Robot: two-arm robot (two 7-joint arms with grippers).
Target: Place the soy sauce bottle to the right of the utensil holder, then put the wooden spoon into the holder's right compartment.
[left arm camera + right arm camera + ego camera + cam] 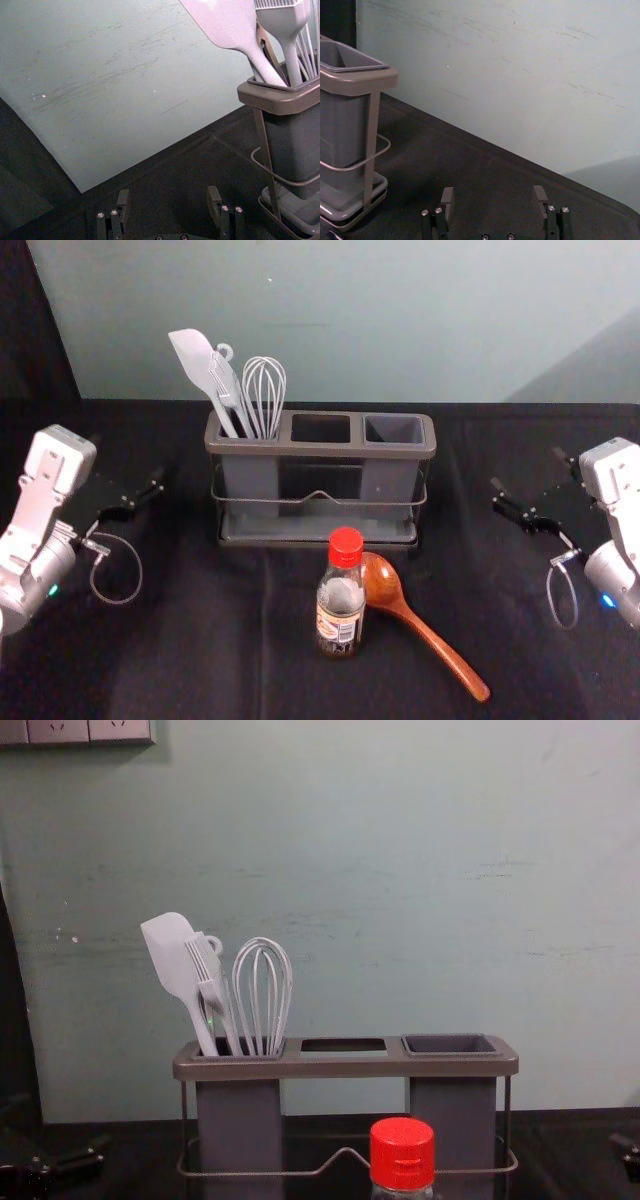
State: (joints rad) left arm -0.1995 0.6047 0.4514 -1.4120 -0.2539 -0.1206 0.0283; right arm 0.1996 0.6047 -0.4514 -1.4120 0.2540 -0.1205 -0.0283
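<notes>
The utensil holder (320, 448) stands at the back centre, white utensils in its left compartment and its right compartment (452, 1044) empty. In front of it the soy sauce bottle (341, 602), red-capped, stands upright. Beside the bottle the wooden spoon (410, 616) lies on the cloth, its bowl close to the bottle and its handle slanting towards the front right. My left gripper (140, 498) is left of the holder, open and holding nothing; in its wrist view the left gripper (168, 205) shows parted fingers. To the holder's right, my right gripper (530, 490) is also open; the right gripper (493, 205) holds nothing.
A black cloth (200, 640) covers the table. The pale wall (400, 330) rises close behind the holder. White utensils, a spatula (174, 956) and a whisk (263, 990) among them, stick up well above the holder's left end. A socket strip (75, 730) is on the wall.
</notes>
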